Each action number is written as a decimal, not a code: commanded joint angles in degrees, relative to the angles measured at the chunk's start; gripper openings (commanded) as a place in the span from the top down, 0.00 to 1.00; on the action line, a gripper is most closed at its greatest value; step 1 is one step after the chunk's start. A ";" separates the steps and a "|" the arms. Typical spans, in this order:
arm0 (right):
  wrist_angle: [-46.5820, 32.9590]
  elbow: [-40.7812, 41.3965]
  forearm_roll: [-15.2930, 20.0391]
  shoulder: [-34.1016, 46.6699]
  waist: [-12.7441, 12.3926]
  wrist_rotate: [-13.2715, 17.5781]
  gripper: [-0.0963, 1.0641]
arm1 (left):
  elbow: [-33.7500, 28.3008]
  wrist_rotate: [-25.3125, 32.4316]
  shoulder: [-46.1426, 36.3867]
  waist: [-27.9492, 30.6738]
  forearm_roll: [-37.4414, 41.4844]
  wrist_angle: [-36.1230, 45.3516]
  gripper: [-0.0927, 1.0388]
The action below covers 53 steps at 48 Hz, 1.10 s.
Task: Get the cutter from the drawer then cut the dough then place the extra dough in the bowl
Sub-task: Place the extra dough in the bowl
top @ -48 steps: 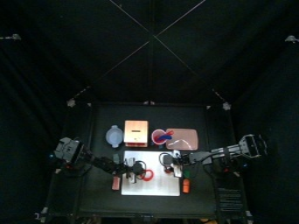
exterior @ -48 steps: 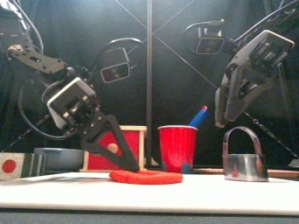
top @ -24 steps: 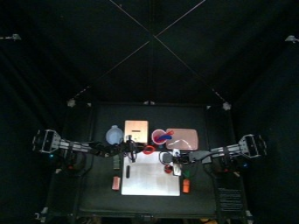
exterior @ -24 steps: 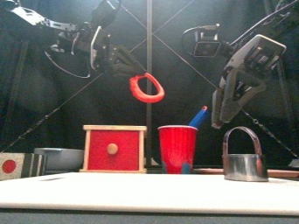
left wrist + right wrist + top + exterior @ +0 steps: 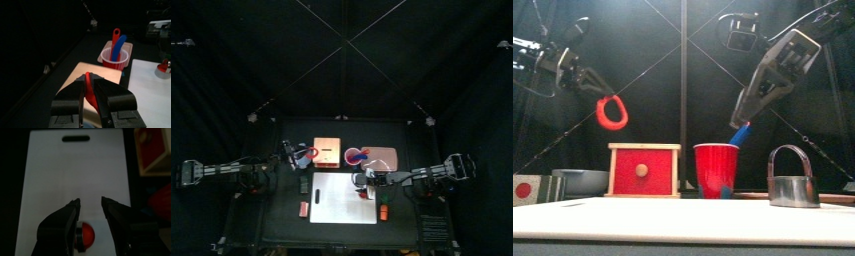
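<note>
The left tool [image 5: 591, 88] is clamped on the top of a floppy red dough ring [image 5: 88, 88]. The ring hangs as a loop (its middle cut out) high above the desk [image 5: 283, 225], roughly over the blue-grey bowl [image 5: 580, 181] beside the pale wooden box with a red drawer front [image 5: 644, 170]. The left arm is raised, wrist angled down. The right tool [image 5: 90, 203], parted and empty, hovers over the white cutting board [image 5: 77, 173], near the round metal cutter with a wire handle [image 5: 791, 178].

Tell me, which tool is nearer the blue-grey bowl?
Left. The left tool hangs above the bowl, holding the dough ring; the right tool hangs over the white board.
</note>
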 commanded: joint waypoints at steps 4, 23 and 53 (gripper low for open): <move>-11.78 -1.41 -1.05 -0.09 -1.14 -0.18 0.25 | 1.23 0.09 0.18 2.64 -1.05 0.18 0.40; -15.47 -1.32 -1.85 1.49 -2.29 0.09 0.25 | 2.20 -0.35 0.18 6.15 -3.60 3.78 0.12; -28.56 0.26 -3.08 -1.41 -5.98 0.09 0.25 | -2.02 -2.90 -0.26 -21.27 8.79 -7.12 0.14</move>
